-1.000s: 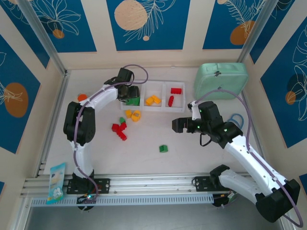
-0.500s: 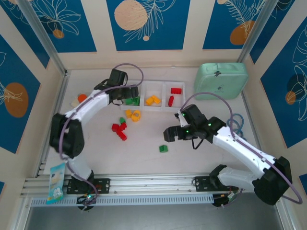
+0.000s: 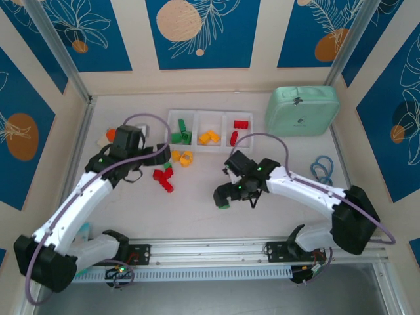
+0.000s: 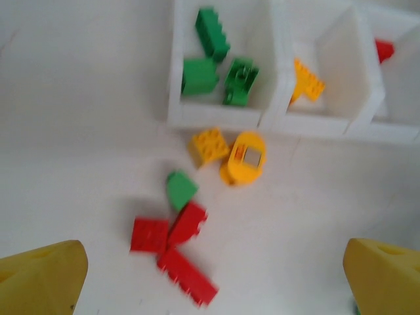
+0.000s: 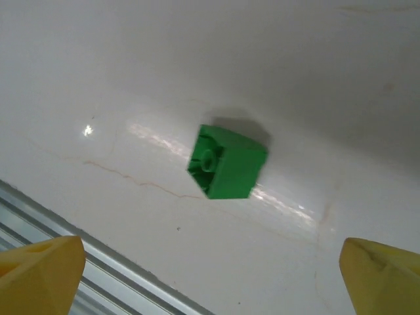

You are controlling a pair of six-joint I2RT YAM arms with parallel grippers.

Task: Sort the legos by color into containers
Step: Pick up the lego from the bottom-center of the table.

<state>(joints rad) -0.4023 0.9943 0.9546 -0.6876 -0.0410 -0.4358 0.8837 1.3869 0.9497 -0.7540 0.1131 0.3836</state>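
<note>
From the top camera, the white tray is sitting at the far middle of the table. Its left compartment is holding green legos, the middle one yellow-orange legos, and the right one red legos. The left claw is hovering just beside a loose cluster of yellow, green and red bricks that is lying on the table in front of the tray. The right claw is hanging over a lone green lego nearer the arms. A mint-green case is resting at the far right.

In the left wrist view, the left claw is standing wide, its yellow fingertips sitting at the bottom corners and gripping nothing. Three green bricks are lying in the tray's nearest compartment. The loose cluster is spreading below it, with two yellow pieces close to the tray wall and the red ones nearest the camera.

In the right wrist view, the right claw is also gaping wide and empty. The lone green lego is lying tilted on the table, apart from both fingertips.
</note>
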